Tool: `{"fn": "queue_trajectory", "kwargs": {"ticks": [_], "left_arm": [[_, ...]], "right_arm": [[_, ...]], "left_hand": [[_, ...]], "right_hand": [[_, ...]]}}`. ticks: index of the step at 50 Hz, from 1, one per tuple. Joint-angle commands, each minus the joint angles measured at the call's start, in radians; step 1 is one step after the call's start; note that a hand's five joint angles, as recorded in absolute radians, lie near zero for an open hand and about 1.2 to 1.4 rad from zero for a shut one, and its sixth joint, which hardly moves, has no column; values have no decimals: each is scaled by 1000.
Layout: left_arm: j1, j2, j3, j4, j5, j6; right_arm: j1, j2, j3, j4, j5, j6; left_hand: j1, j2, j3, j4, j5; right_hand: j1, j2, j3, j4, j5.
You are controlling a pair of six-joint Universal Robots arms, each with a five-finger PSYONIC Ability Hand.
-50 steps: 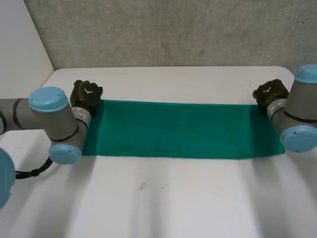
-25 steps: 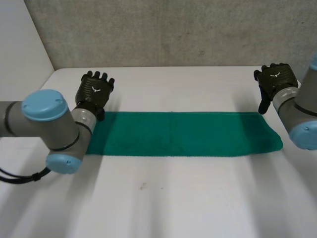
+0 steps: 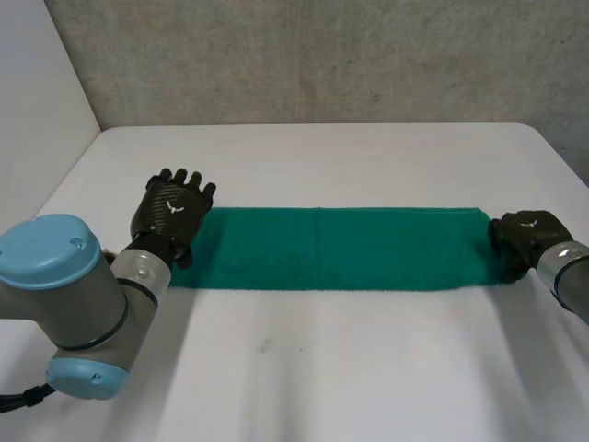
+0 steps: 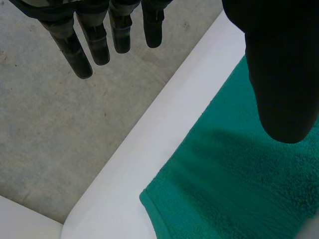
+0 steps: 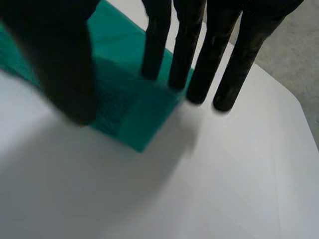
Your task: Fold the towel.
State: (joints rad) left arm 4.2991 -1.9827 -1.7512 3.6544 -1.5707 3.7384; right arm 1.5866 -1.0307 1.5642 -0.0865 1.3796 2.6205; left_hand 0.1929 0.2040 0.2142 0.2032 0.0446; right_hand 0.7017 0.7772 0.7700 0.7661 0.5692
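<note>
The green towel [image 3: 340, 249] lies as a long strip across the middle of the table [image 3: 322, 368]. The left hand [image 3: 170, 210] hovers spread above one short end, and the right hand [image 3: 525, 235] stands half-curled at the other, neither grasping.

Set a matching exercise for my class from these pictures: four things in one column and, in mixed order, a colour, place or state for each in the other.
Column one:
1. towel
2. left hand
3. right hand
4. table

Column two:
A. white, bearing everything else
B. at the strip's end on the robot's right, fingers half curled
C. green, lying flat as a long strip
D. over the strip's end on the robot's left, fingers straight

Pairs: 1-C, 2-D, 3-B, 4-A
</note>
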Motion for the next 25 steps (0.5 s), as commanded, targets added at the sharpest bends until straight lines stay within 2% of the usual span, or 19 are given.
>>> {"fn": "queue_trajectory", "kwargs": {"ticks": [1,10,11,14,15,17,19,25], "left_arm": [[-1,-7,-1,0,-2,0],[1,1,-4,0,-3,0],[1,1,-4,0,-5,0],[1,2,-5,0,-5,0],[1,2,-5,0,-5,0],[1,2,-5,0,-5,0],[1,2,-7,0,-5,0],[1,2,-7,0,-6,-11]], "right_arm": [[-45,50,-39,-53,3,-7],[-178,47,-96,-24,76,-134],[-218,35,-119,-21,100,-230],[-237,31,-133,-19,118,-301],[-246,24,-144,-22,125,-383],[-243,6,-151,-26,125,-415],[-231,-26,-157,-22,124,-413],[1,-80,-208,-30,84,-310]], "left_hand": [[-18,-29,-40,-29,-45],[-18,-29,-40,-29,-45],[-18,-29,-40,-29,-45],[-18,-29,-40,-29,-45],[-18,-29,-40,-29,-45],[-18,-29,-40,-29,-45],[-18,-29,-40,-29,-45],[-18,-29,-40,-29,-45]], "right_hand": [[695,619,626,630,653],[695,619,626,630,653],[695,619,626,630,653],[695,619,626,630,653],[695,619,626,630,653],[695,619,626,630,653],[695,619,626,630,653],[695,619,626,630,653]]}}
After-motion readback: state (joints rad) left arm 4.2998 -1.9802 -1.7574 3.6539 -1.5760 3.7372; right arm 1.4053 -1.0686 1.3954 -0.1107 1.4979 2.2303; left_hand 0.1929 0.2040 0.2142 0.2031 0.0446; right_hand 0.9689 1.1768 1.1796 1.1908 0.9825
